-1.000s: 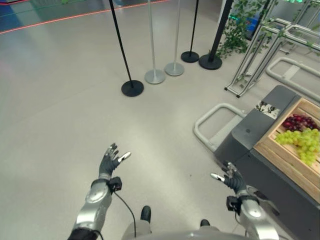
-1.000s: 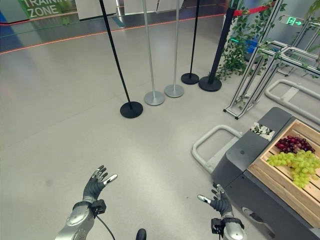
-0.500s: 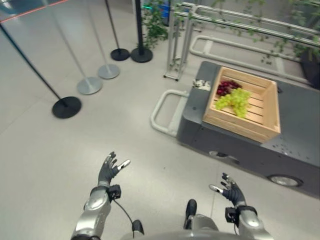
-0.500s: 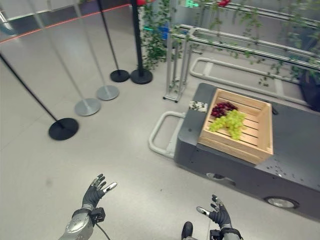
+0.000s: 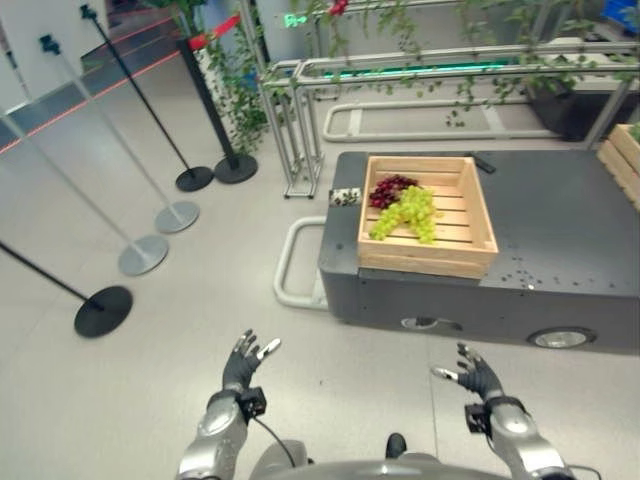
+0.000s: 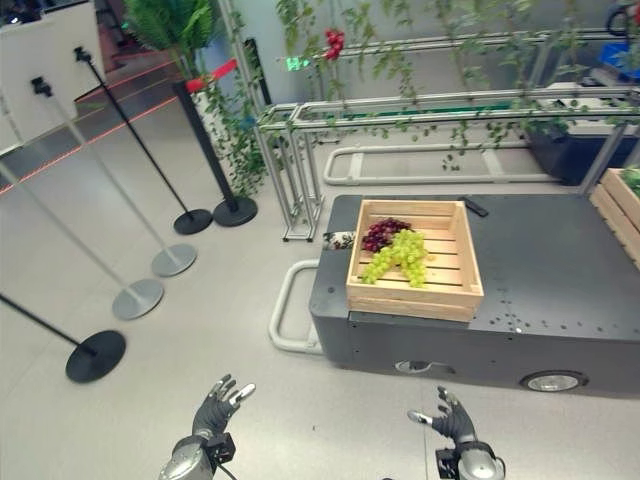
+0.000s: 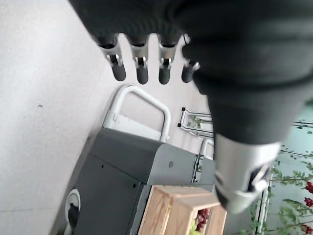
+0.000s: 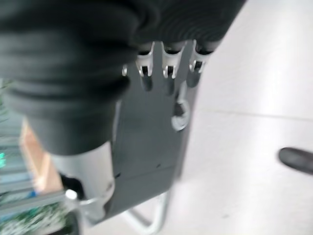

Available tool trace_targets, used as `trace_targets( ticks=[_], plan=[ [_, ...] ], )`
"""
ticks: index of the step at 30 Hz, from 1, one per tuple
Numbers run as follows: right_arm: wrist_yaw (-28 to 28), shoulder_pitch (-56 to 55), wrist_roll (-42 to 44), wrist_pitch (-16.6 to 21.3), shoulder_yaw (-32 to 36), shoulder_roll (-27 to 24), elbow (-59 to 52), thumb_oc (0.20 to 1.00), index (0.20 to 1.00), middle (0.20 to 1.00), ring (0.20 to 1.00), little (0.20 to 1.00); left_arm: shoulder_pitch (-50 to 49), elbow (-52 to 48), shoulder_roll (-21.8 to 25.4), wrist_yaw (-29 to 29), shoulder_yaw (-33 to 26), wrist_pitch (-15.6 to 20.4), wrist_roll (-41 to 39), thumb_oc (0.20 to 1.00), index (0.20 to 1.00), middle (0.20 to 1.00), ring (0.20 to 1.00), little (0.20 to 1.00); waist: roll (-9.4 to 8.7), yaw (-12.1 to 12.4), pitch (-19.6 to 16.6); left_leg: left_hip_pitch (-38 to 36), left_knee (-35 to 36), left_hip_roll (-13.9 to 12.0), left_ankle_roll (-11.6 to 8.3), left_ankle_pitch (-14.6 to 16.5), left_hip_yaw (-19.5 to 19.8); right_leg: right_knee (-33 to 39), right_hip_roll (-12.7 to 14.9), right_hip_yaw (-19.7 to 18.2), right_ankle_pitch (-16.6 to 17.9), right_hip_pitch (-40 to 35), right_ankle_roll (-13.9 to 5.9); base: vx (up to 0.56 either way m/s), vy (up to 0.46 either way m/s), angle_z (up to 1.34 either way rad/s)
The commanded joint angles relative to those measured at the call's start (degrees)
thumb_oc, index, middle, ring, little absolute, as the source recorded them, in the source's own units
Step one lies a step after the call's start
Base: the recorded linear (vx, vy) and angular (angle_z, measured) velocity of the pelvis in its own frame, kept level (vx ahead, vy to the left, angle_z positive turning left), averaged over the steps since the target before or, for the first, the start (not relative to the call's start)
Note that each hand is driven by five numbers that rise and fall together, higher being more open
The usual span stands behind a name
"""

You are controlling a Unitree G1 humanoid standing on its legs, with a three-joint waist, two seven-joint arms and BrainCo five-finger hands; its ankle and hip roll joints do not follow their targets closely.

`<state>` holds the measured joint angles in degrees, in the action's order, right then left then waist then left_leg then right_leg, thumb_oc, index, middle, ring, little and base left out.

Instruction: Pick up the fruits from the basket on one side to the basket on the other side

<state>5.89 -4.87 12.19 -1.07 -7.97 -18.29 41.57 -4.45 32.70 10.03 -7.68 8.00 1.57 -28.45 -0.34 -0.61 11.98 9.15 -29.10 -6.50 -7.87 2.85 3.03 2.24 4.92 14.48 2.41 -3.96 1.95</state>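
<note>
The left eye view and right eye view look down and forward from the robot's head, from high and fairly far, and face a dark grey cart (image 5: 560,235) on the floor with a wooden crate (image 5: 428,216) at its left end. Both share the cart, the crate, the stanchion bases (image 6: 96,356) and the metal rails (image 6: 440,105) behind, seen from spots slightly apart. The left wrist view sits very close behind the left hand (image 7: 146,63) and faces past its fingers toward the cart's white handle (image 7: 142,100) and the crate's corner. The right wrist view looks along the right hand (image 8: 166,68), very close, toward the cart's dark side and the floor.
</note>
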Motion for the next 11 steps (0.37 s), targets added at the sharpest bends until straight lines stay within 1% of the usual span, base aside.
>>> trace_targets(
  ticks=[1, 2, 3, 4, 5, 6, 8, 11],
  plan=[
    [1.2, 2.5, -0.5, 1.3, -1.4, -2.1, 3.7, 1.000, 1.000, 1.000, 1.000, 1.000, 0.4, 0.0, 0.2, 0.2, 1.5, 1.3, -0.6, 1.000, 1.000, 1.000, 1.000, 1.000, 3.35, 0.6, 0.8, -8.1, 23.9, -5.1, 1.26, -6.4, 0.2, -1.3, -0.6, -3.5, -4.8, -2.3, -7.10, 0.13, 0.210, -0.66],
    [1.2, 3.0, -0.7, 1.3, -1.6, -1.6, 6.1, 1.000, 1.000, 1.000, 1.000, 1.000, 1.1, 2.5, -0.3, 0.4, 2.2, 1.4, 0.0, 1.000, 1.000, 1.000, 1.000, 1.000, 3.54, 0.3, 0.2, -10.1, 25.1, -3.8, 1.23, -5.1, 0.2, -1.0, -0.1, -3.1, -4.7, -2.4, -7.25, 0.09, 0.224, -0.63],
    [1.6, 3.9, -0.6, 1.1, -1.2, -1.2, 9.5, 1.000, 1.000, 1.000, 1.000, 1.000, 2.7, 6.4, -0.5, 0.7, 2.8, 1.1, 1.0, 1.000, 1.000, 1.000, 1.000, 1.000, 3.61, 0.0, 0.0, -9.9, 24.9, -2.7, 0.97, -5.2, 0.4, -0.7, 0.5, -2.7, -4.6, -2.7, -7.31, 0.06, 0.165, -0.52],
    [1.5, 5.6, -0.5, 1.2, -1.1, -0.7, 13.6, 1.000, 1.000, 1.000, 1.000, 1.000, 4.5, 9.1, -0.3, 1.2, 2.7, 1.2, 1.8, 1.000, 1.000, 1.000, 1.000, 1.000, 3.23, -0.5, -0.2, -9.4, 22.9, -1.9, 0.92, -3.5, -0.3, -0.5, 1.0, -3.1, -4.5, -3.1, -7.57, 0.10, 0.168, -0.25],
    [1.6, 6.0, -0.7, 1.1, -0.6, 0.3, 16.5, 1.000, 1.000, 1.000, 1.000, 1.000, 4.8, 11.6, -0.2, 1.5, 2.7, 1.3, 2.2, 1.000, 1.000, 1.000, 1.000, 1.000, 3.06, -0.7, -0.6, -10.0, 23.7, -1.5, 1.03, -3.3, -1.0, -0.5, 1.2, -3.2, -4.6, -3.4, -7.72, 0.13, 0.155, 0.14],
    [1.8, 6.1, -0.8, 1.0, -0.3, 0.7, 18.2, 1.000, 1.000, 1.000, 1.000, 1.000, 4.9, 12.8, -0.2, 1.3, 2.4, 1.4, 1.8, 1.000, 1.000, 1.000, 1.000, 1.000, 2.97, -0.7, -1.1, -10.5, 24.6, -1.3, 1.21, -3.3, -1.3, -0.5, 1.5, -3.3, -4.3, -3.6, -7.79, 0.15, 0.179, 0.70],
    [1.6, 5.9, 0.7, 1.0, 1.0, 2.1, 21.2, 1.000, 1.000, 1.000, 1.000, 1.000, 5.2, 15.2, -0.2, 0.9, 1.1, 1.7, 1.3, 1.000, 1.000, 1.000, 1.000, 1.000, 2.67, -0.4, -2.0, -12.6, 29.1, -1.3, 1.71, -4.1, -2.4, -0.2, 2.1, -3.4, -3.8, -3.5, -8.31, 0.12, 0.164, 0.55],
    [1.0, 6.0, -0.6, 1.2, 1.1, 2.9, 25.2, 1.000, 1.000, 1.000, 1.000, 1.000, 5.7, 19.5, -0.1, 1.9, 0.6, 1.5, 2.5, 1.000, 1.000, 1.000, 1.000, 1.000, 1.97, 0.0, -3.0, -14.5, 33.1, -0.8, 1.80, -5.2, -3.8, 0.4, 3.1, -2.9, -3.2, -3.1, -9.38, 0.07, 0.134, -0.15]
  ],
)
